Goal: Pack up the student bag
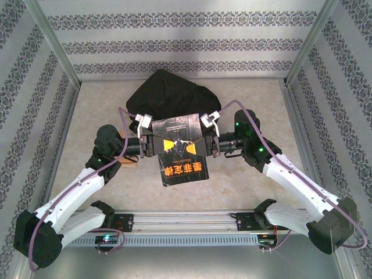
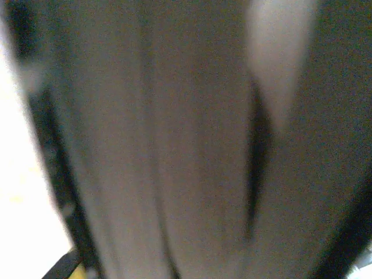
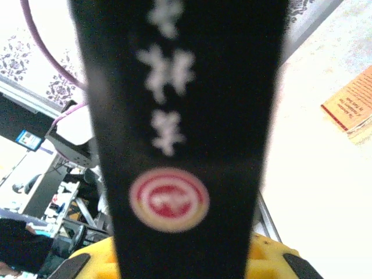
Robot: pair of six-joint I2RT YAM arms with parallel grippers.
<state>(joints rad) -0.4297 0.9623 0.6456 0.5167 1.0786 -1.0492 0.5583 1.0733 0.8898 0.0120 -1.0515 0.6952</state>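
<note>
The student bag [image 1: 168, 93], black and floppy, lies at the back middle of the table. In front of it a black book [image 1: 181, 160] with orange characters hangs above the table between my two grippers. My left gripper [image 1: 156, 145] is at the book's left edge, and the blurred page edges [image 2: 174, 145] sit close against its camera, hiding the jaws. My right gripper [image 1: 208, 144] is shut on the book's right side. The right wrist view has the black spine [image 3: 186, 116], with white characters and a red round mark, running up from between the yellow fingers [image 3: 273, 256].
An orange-brown book [image 3: 351, 107] lies flat on the pale table [image 1: 256, 116]. A small tan object [image 1: 130, 163] peeks out under the left arm. Metal frame rails and patterned walls bound the table on three sides; a slotted rail [image 1: 186, 220] runs along the near edge.
</note>
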